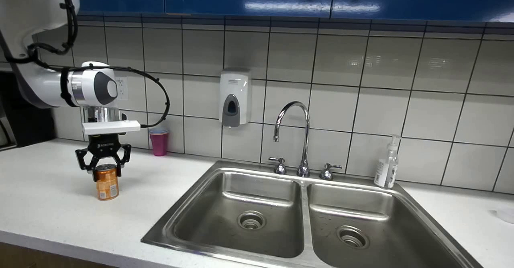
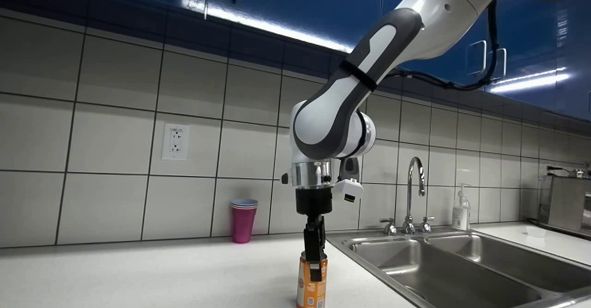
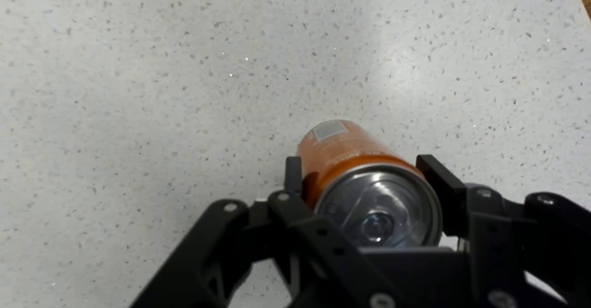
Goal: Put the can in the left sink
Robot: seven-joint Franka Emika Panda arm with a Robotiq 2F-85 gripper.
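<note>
The orange can (image 1: 107,187) with a silvery top stands upright on the white counter, left of the sink. My gripper (image 1: 107,174) points straight down, with its fingers pressed on opposite sides of the can's upper part. In the wrist view, the can (image 3: 346,153) sits between both fingers of the gripper (image 3: 360,169), its top facing the camera. An exterior view shows the can (image 2: 311,289) cut off at the bottom edge; whether its base is off the counter cannot be told. The left sink (image 1: 217,219) is a steel basin with a round drain, to the can's right.
The right basin (image 1: 385,252) adjoins the left sink. A tall faucet (image 1: 307,139) with two handles stands behind them. Stacked pink cups (image 1: 159,143) stand by the tiled wall. A soap bottle (image 1: 387,165) stands at the sink's back right. A dispenser (image 1: 235,97) hangs on the wall.
</note>
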